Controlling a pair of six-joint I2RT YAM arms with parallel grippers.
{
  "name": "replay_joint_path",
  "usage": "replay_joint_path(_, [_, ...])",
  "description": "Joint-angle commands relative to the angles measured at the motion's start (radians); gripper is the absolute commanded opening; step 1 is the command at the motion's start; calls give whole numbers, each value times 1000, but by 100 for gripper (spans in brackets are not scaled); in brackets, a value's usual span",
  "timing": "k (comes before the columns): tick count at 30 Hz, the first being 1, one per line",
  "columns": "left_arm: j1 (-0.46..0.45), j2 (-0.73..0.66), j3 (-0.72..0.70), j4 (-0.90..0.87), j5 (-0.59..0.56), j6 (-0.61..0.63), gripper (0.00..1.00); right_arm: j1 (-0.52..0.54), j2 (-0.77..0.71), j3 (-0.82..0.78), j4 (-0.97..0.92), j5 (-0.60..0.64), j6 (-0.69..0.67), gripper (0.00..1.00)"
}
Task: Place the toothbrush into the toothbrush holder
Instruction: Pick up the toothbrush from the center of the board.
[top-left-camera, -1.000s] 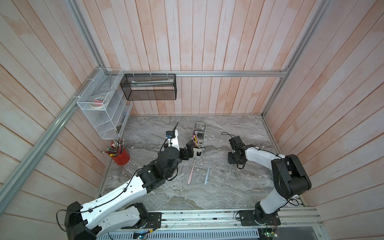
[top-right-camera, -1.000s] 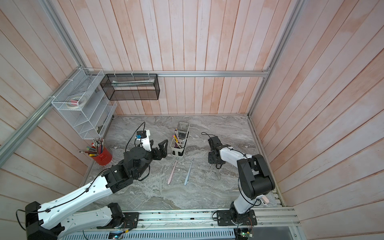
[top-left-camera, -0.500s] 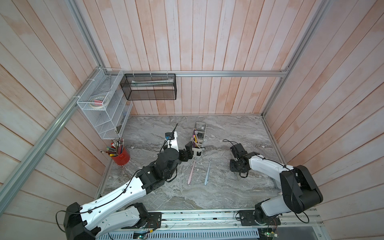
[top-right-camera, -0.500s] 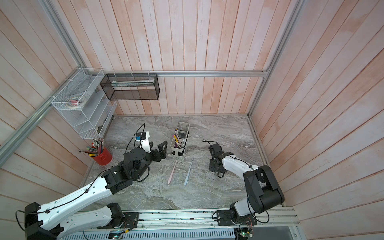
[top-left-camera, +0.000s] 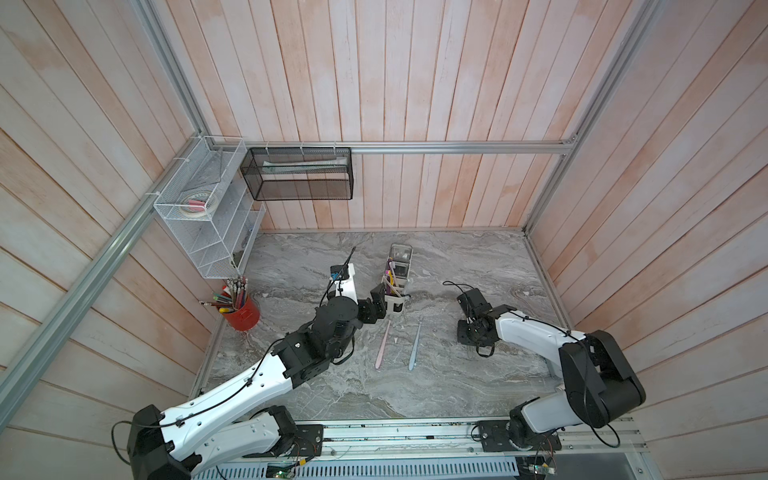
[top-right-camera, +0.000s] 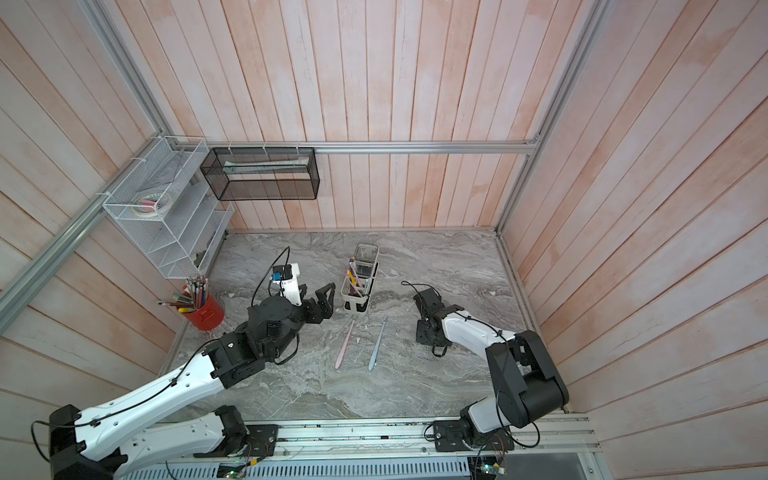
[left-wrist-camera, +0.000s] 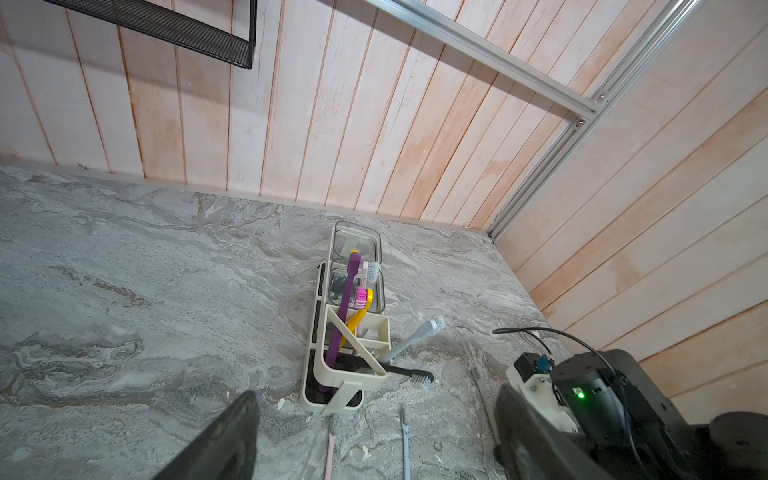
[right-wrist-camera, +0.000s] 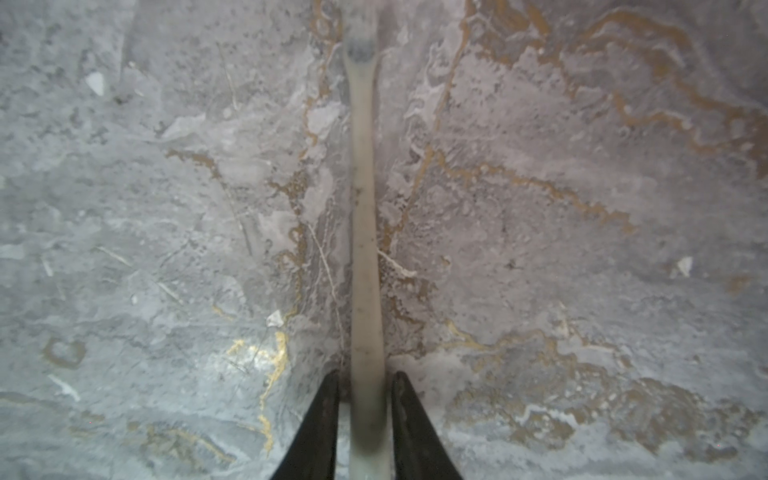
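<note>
Right pincer (right-wrist-camera: 365, 374) is positioned low over a cream toothbrush (right-wrist-camera: 363, 208), which lies flat on the marble worktop (right-wrist-camera: 582, 249), well apart from the toothbrush holder (left-wrist-camera: 340, 395). The fingers are set either side of the handle so that it can be pinched across its width. Slivers of worktop show on both sides (contact cannot be confirmed). The long axis runs straight out from between the fingers, head at the far end. Left pincer (top-right-camera: 318, 297) is held wide open and empty beside the holder.
</note>
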Motion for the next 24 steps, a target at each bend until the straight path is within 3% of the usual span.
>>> replay_joint_path(1, [-6, -6, -7, -10, 17, -8, 89, 4, 37, -17, -48, 20, 8, 24])
replay_joint_path(13, [-6, -10, -23, -10, 32, -25, 89, 3, 33, -15, -46, 13, 5, 11])
replay_joint_path(24, [-5, 0, -39, -8, 61, -79, 89, 36, -73, 15, -76, -21, -13, 10])
